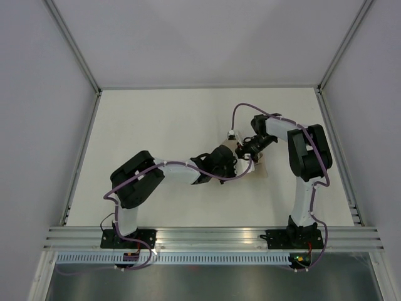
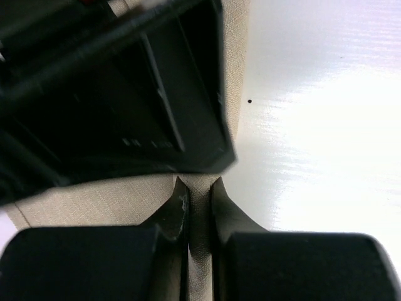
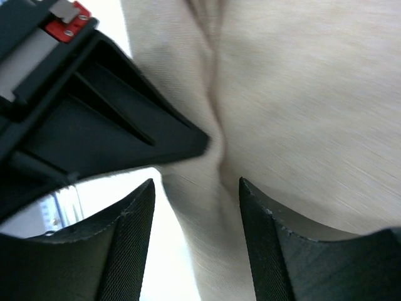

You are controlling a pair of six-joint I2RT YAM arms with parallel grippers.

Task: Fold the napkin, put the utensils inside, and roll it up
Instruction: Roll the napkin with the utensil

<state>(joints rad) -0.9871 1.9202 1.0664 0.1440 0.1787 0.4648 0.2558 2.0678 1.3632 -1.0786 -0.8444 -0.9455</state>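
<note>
The left gripper [image 2: 197,187] is clamped on a ridge of the thin tan-beige cloth napkin [image 2: 94,200], which is bunched between both arms. The right gripper [image 3: 195,187] is held wide open astride it. Rolling seems in hand; a right-side pinch is called for next.

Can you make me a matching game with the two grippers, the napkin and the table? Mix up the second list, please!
Things:
1. left gripper
2. right gripper
3. napkin
4. table

Descriptions:
A. white
B. jaws wide apart
C. beige
D. pinched shut on the napkin

Pairs: 1-D, 2-B, 3-C, 4-A
</note>
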